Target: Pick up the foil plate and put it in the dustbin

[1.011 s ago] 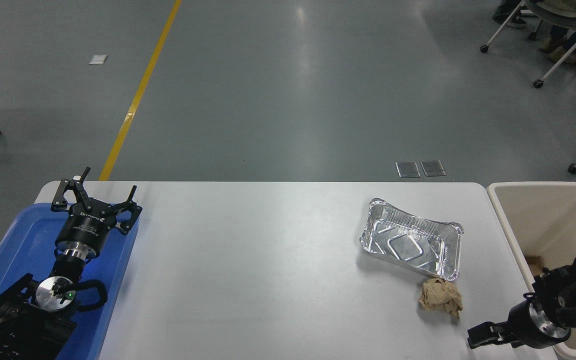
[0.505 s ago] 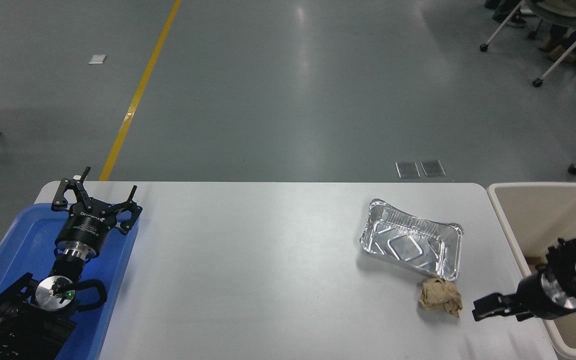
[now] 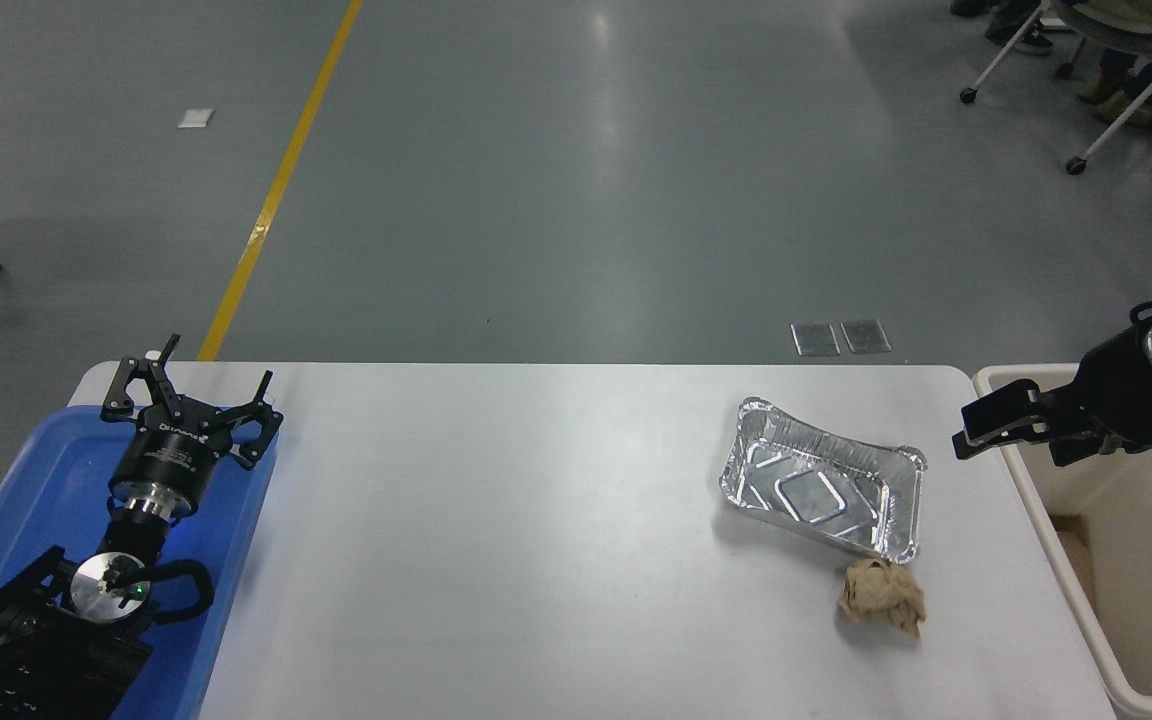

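The foil plate (image 3: 824,490) is a shiny silver rectangular tray lying upright on the white table (image 3: 536,520) at its right side. The dustbin (image 3: 1136,570) is a large cream-beige bin standing off the table's right edge. My right gripper (image 3: 976,430) comes in from the right edge and hovers above the dustbin's far left corner, to the right of the foil plate and apart from it. It holds nothing that I can see. My left gripper (image 3: 191,395) is open and parked at the lower left.
A crumpled brown paper ball (image 3: 881,597) lies just in front of the foil plate's near right corner. A blue tray (image 3: 26,490) sits under the left arm. Chairs on castors (image 3: 1076,165) stand on the floor at the far right.
My right arm has risen and moved away from the near right table edge, past the paper ball, to above the dustbin's far left corner. The foil plate and paper ball have not moved.
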Action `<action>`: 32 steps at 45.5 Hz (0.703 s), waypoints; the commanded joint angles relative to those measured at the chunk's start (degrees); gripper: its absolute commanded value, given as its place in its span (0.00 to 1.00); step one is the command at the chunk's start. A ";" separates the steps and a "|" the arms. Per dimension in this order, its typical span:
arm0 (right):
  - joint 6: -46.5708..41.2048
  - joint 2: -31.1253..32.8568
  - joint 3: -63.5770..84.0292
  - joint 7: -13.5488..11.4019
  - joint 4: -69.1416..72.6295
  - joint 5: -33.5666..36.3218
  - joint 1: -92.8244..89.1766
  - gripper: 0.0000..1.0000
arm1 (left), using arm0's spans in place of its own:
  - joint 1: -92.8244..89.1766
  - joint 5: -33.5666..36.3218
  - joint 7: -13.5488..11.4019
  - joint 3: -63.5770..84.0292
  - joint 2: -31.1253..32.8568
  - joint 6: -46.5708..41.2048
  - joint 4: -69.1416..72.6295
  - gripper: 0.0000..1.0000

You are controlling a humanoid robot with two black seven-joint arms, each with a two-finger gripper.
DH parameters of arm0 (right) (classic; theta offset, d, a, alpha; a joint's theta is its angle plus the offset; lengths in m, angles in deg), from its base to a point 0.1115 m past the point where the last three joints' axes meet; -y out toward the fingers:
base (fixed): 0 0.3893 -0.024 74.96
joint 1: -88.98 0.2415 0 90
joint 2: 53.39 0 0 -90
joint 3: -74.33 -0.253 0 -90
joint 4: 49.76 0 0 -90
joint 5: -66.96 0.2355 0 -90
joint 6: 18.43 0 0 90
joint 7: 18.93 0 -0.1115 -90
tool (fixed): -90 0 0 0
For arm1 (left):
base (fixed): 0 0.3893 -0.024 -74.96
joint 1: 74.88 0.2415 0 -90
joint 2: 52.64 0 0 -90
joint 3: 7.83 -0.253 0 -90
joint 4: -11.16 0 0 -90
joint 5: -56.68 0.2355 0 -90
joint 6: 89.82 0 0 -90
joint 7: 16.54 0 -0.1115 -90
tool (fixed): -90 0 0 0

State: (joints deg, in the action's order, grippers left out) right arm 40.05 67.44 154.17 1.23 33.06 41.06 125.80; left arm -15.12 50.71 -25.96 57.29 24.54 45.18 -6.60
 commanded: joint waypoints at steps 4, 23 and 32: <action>-3.11 -5.52 4.26 -0.04 3.94 3.66 11.86 1.00 | 0.01 -0.01 0.01 0.00 -0.02 0.00 0.00 0.99; 2.24 -7.10 3.04 -0.21 -0.10 7.00 3.88 1.00 | 0.01 -0.01 0.09 0.00 -0.02 0.00 0.00 0.99; 14.90 -7.98 1.19 -0.74 -8.71 9.91 -11.58 1.00 | -0.08 -0.01 0.10 0.00 -0.02 0.00 0.00 0.99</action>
State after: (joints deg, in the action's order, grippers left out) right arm 44.06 60.66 156.85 0.94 31.94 48.41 128.15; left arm -15.11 50.71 -25.88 57.29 24.52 45.18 -6.60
